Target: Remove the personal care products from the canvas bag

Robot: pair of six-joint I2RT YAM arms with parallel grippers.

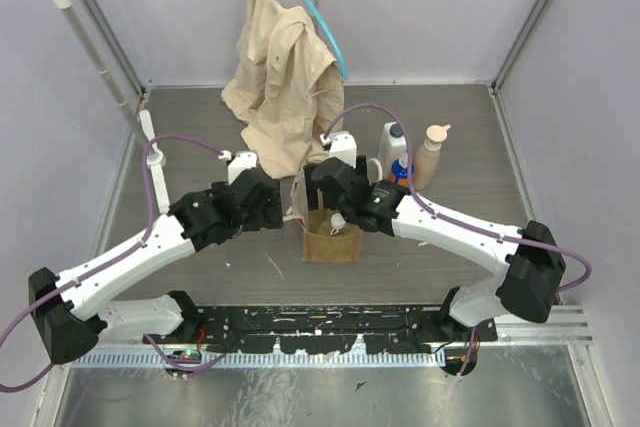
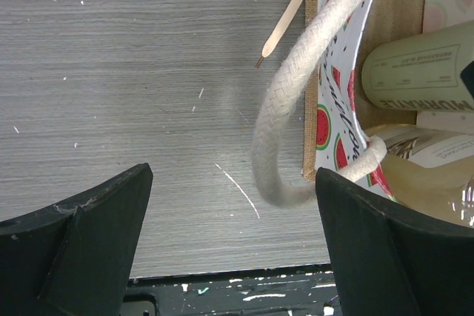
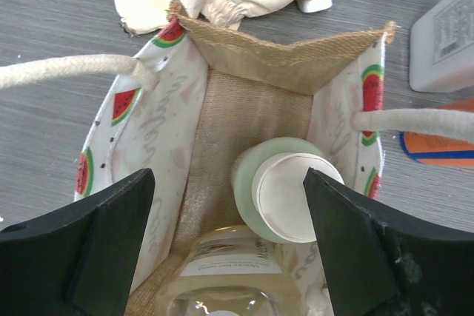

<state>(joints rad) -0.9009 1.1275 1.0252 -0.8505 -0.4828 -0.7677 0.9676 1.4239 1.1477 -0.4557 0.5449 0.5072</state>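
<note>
The canvas bag (image 1: pixel 333 240) stands upright mid-table with its mouth open. In the right wrist view, the bag (image 3: pixel 255 64) holds the pale olive bottle with a cream cap (image 3: pixel 285 186) and the small clear bottle (image 3: pixel 237 279). My right gripper (image 3: pixel 229 183) is open just above the bag's mouth, its right jaw over the olive bottle's cap. My left gripper (image 2: pixel 233 183) is open at the bag's left side, with a cream loop handle (image 2: pixel 285 109) hanging between its jaws. The white jug bottle (image 1: pixel 392 147), peach pump-top bottle (image 1: pixel 430 157) and orange bottle (image 1: pixel 402 173) stand on the table right of the bag.
A beige shirt (image 1: pixel 280 77) on a blue hanger hangs from a rail just behind the bag, its hem touching the table. A thin wooden stick (image 2: pixel 281 24) lies left of the bag. Grey walls and frame posts enclose the table.
</note>
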